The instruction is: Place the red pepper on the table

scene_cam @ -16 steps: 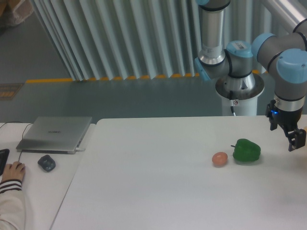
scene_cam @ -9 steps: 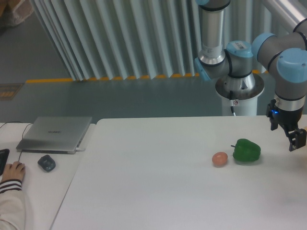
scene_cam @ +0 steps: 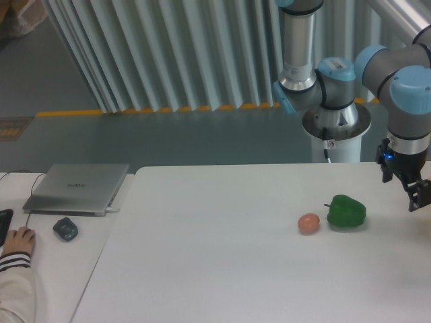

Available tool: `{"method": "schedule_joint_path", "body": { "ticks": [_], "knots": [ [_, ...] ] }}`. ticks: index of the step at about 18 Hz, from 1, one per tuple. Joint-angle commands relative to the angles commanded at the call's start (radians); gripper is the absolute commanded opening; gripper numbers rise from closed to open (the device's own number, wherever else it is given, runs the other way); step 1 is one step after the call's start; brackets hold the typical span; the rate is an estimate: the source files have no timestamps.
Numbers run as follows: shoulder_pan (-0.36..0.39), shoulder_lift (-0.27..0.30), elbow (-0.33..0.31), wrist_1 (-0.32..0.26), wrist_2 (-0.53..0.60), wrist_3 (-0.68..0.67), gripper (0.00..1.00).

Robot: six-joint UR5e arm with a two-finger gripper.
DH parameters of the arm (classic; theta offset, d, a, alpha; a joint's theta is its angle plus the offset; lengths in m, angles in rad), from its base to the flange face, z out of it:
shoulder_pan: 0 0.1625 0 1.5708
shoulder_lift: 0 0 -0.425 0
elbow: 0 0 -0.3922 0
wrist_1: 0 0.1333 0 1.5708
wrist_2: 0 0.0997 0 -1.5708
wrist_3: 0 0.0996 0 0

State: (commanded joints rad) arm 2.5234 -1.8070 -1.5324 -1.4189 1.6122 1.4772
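Note:
The red pepper is out of view. My gripper (scene_cam: pixel 423 200) hangs at the right edge of the frame, well above the white table (scene_cam: pixel 215 256) and to the right of a green bell pepper (scene_cam: pixel 346 211). Both dark fingers show. Nothing sits between the jaws.
A small tan-orange egg-shaped thing (scene_cam: pixel 308 223) lies just left of the green pepper. On a narrower desk at the left are a closed laptop (scene_cam: pixel 77 188), a mouse (scene_cam: pixel 65 229) and a person's hand (scene_cam: pixel 17 240). The arm's base (scene_cam: pixel 335 121) stands behind the table.
The gripper has drifted slightly to the right, further toward the frame edge. The green pepper and the egg-shaped thing have not moved.

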Motion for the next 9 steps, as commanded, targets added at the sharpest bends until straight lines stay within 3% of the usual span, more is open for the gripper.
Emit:
{"method": "schedule_joint_path", "body": {
  "ticks": [4, 7, 9],
  "knots": [
    [0.002, 0.002, -0.002, 0.012, 0.001, 0.002, 1.00],
    [0.003, 0.006, -0.037, 0.107, 0.005, -0.002, 1.00],
    [0.009, 0.006, -0.043, 0.132, 0.027, -0.050, 1.00]
  ]
}}
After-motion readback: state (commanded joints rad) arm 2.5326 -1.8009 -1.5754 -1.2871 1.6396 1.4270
